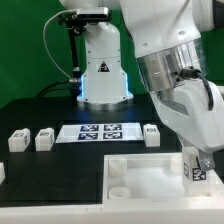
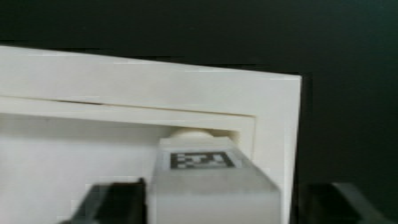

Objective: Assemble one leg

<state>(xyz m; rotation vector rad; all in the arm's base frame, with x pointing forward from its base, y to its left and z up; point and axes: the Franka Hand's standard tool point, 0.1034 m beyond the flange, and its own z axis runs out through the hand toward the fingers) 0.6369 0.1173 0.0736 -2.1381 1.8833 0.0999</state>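
Low in the right corner of the exterior view, I see my gripper point(image 1: 199, 165) open around a leg point(image 1: 198, 168), a small white squarish plastic post whose black-and-white marker tag faces the camera. It stands upright in the right front corner of the tabletop point(image 1: 150, 175), a large flat matte white square piece with a raised rim and a round hole near its front left corner.

From the wrist view, the leg point(image 2: 203, 178) fills the lower middle of the frame, smooth and blocky, its tag on the upper face, with the dark fingers point(image 2: 118, 203) open at either side. Past its tip a short rounded white stub sits against the inner edge of the tabletop point(image 2: 107, 95); I cannot tell whether the leg touches it.

Across the middle of the exterior view, three more legs lie on the black table point(image 1: 40, 115): two near the left edge point(image 1: 18, 140) point(image 1: 44, 139) and one point(image 1: 151, 134) right of centre. Between them lies the marker board point(image 1: 98, 132), thin and flat, carrying several tags. Behind it rises the glossy white arm base point(image 1: 103, 65).
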